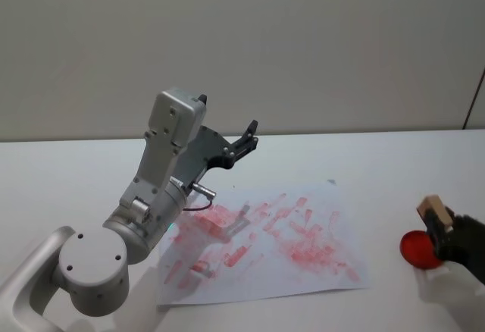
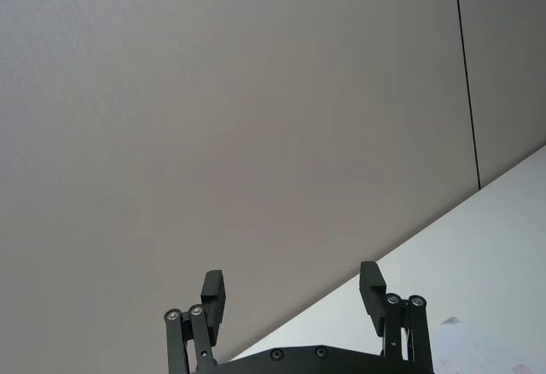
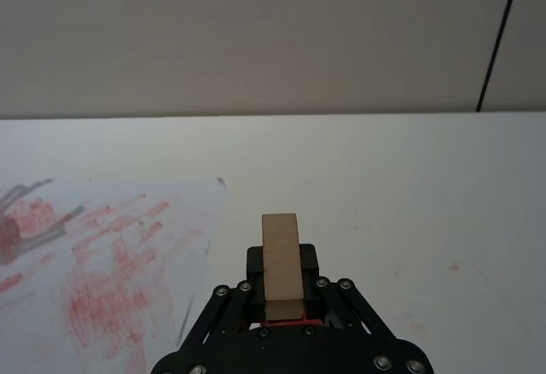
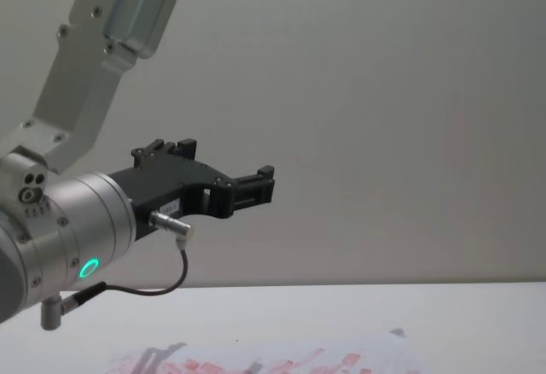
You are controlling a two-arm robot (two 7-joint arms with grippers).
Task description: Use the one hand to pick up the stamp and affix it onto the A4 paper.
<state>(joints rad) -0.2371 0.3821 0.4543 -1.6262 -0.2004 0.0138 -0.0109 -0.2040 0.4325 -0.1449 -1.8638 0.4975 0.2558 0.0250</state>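
The right black two-finger gripper (image 3: pixel 281 293), jaws clenched on the tan wooden block stamp (image 3: pixel 281 263), hangs above a round red ink pad (image 1: pixel 419 250) near the desk's right edge, beside the red-blotched white A4 paper (image 1: pixel 265 245); the left gripper (image 2: pixel 294 297) is raised, jaws released.

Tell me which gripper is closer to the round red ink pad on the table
Right. The right gripper, shut on the tan wooden stamp, sits just above the round red ink pad. The left gripper is raised, open, beyond the stamped white paper.
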